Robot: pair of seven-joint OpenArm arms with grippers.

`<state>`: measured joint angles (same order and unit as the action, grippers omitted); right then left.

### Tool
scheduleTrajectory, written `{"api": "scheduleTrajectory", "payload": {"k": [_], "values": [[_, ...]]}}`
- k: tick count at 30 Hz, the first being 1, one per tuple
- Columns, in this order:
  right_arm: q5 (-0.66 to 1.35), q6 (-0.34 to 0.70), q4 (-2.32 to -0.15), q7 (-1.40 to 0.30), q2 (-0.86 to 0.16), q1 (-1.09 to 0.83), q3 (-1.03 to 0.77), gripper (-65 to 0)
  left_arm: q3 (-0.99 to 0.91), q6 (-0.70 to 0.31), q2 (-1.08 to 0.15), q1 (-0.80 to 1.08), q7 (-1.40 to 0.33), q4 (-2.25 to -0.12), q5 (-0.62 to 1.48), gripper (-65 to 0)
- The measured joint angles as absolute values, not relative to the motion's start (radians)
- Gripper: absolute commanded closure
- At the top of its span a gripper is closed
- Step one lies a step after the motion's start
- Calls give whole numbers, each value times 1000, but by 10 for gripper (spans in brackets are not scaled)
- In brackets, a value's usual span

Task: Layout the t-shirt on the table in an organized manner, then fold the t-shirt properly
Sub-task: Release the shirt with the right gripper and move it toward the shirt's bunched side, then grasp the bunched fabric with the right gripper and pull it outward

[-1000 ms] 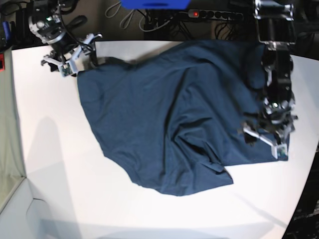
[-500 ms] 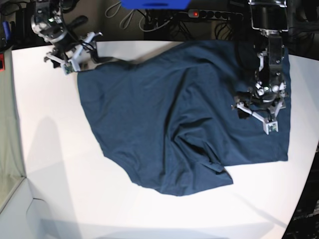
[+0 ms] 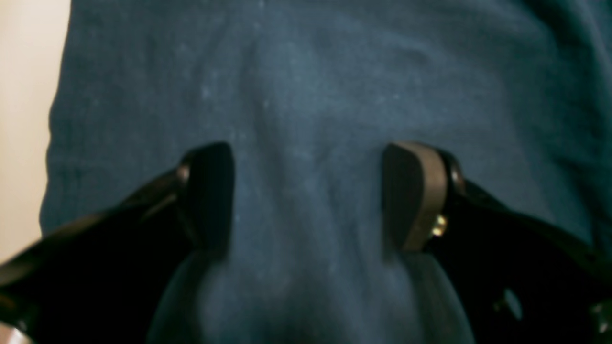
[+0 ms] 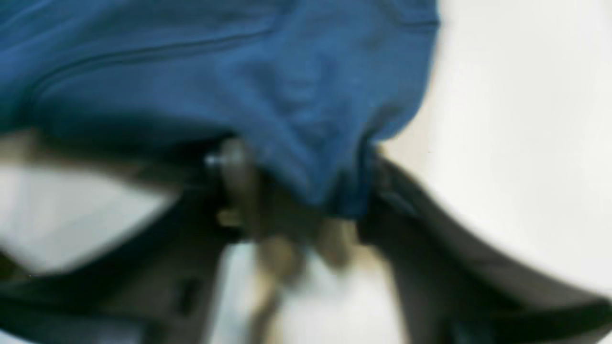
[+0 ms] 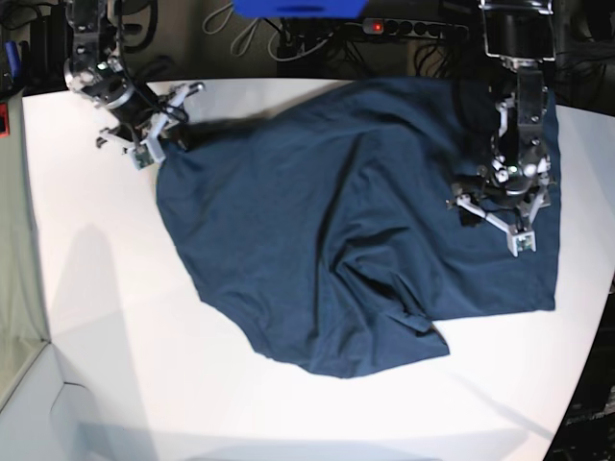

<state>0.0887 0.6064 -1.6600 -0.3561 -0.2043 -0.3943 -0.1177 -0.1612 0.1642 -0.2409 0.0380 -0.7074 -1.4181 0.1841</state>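
While the shirt [image 5: 356, 221] lies spread but rumpled across the white surface [image 5: 106, 317], with a deep crease running down its middle and its near hem bunched toward the front edge, the step in hand looks like the laying-out, not yet the folding. The right gripper [image 5: 157, 123] sits at the far corner of the cloth, and its wrist view shows a bunched corner of fabric between the fingers [image 4: 239, 191] (the picture is blurred, but they are still closing on the cloth). The left gripper [image 5: 502, 206] hangs over the opposite side of the shirt with its fingers [image 3: 210, 196] spread apart and nothing between them but flat cloth below. To do this well, I judge the right arm should pull its corner outward and away from the shirt's middle, low over the surface, so the crease draws flat rather than lifting. The left gripper would do best to take an edge or corner, not the middle of the panel, and pull against it. Too quick a tug could drag the whole shirt sideways.
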Motion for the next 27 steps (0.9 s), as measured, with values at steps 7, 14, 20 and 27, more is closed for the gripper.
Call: {"api": "scheduleTrajectory", "payload": {"k": [7,14,20,27], "values": [[89,664,-1833,-353,-181,-374,-116,-2,-162,165,-241,39,-707,-1418,184,-477],[87,674,-1887,-379,-179,-230,-110,-4,-163,164,-252,41,-707,-1418,186,-477],[88,673,-1831,-604,-184,9,47,-4,-165,165,-268,44,-710,-1417,187,-477],[89,670,-1556,-732,-197,256,363,-33,-168,165,-269,63,-696,-1423,187,-477]]}}
